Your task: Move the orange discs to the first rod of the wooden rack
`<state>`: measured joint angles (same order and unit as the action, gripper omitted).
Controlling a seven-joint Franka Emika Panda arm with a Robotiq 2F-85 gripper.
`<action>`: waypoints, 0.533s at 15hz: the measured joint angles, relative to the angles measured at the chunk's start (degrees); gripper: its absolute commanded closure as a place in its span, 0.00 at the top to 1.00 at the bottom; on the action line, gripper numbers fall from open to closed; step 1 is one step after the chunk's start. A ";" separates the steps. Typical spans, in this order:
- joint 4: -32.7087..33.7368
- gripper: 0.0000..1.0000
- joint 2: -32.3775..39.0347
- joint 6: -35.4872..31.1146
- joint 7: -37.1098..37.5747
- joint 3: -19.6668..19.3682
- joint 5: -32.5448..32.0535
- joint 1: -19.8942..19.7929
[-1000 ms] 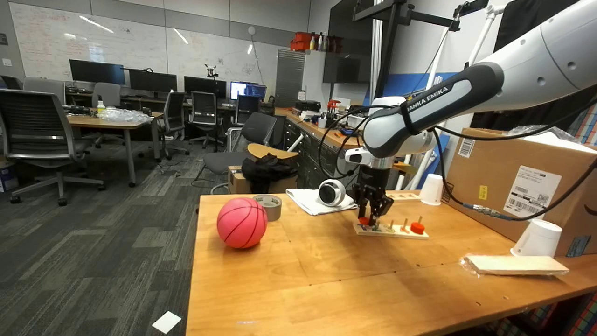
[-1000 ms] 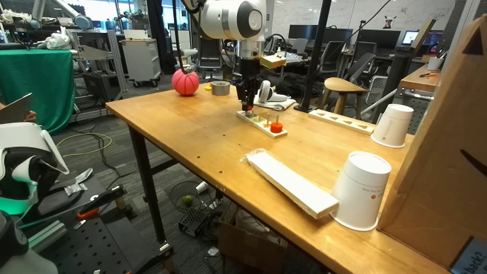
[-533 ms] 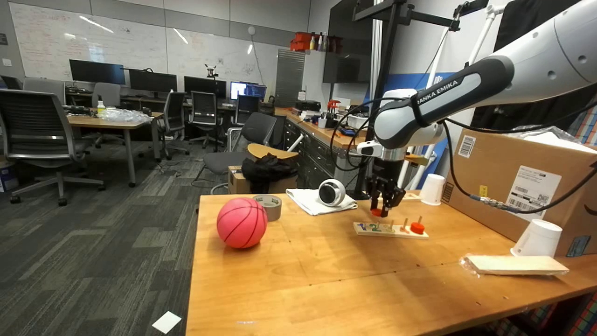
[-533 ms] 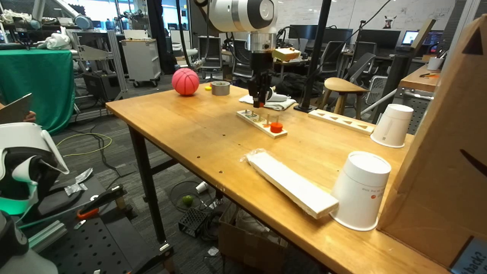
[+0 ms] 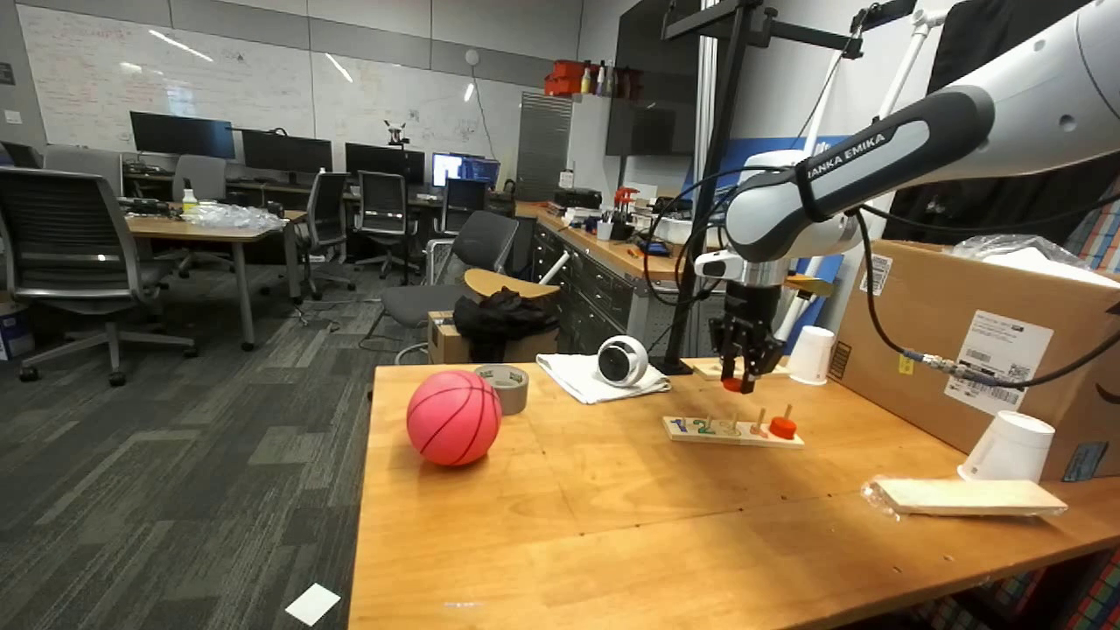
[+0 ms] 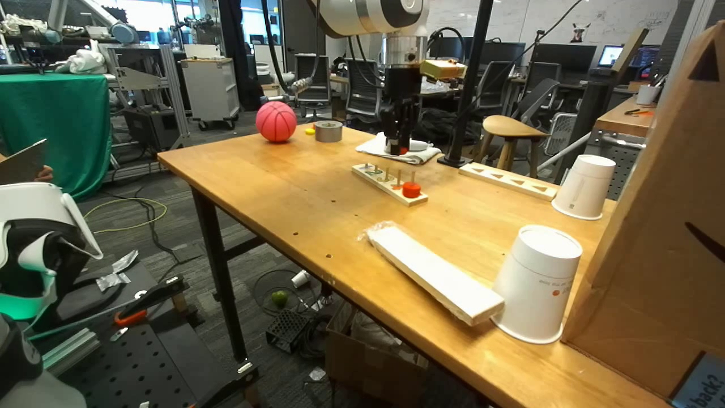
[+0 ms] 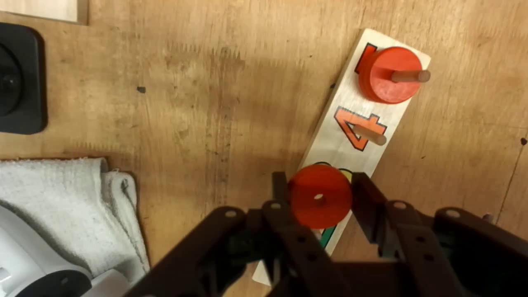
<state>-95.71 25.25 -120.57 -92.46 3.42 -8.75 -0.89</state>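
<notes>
Wrist view: gripper point(image 7: 320, 192) pinched orange disc point(image 7: 317, 214) at 9 and 3 o'clock, jaws parted to its width, likely freeing middle for threading. Other orange discs point(image 7: 386, 87) sat at 1 o'clock, steadied by end rod point(image 7: 409, 76) of wooden rack point(image 7: 330, 140). Both exterior views: bare rod at number 1, which the held disc just left, lay at gripper's 8 o'clock.

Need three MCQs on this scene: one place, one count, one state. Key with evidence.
1. Which peg of the wooden rack carries an orange disc?
A) Peg 1
B) Peg 4
C) Peg beyond 4

2. How many white cups stand on the table?
A) Two
B) Four
C) Five

3. The gripper is:
A) Holding nothing
B) Gripping another orange disc
C) Gripping a cup

1 C: wrist view shows the disc past peg 4.
2 A: both exterior views show two.
3 B: wrist view shows fingertips either side of it.
</notes>
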 measured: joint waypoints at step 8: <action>-1.65 0.17 -1.78 0.38 0.17 -0.85 0.00 -0.76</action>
<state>-97.37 23.47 -120.19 -92.29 2.57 -8.75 -1.65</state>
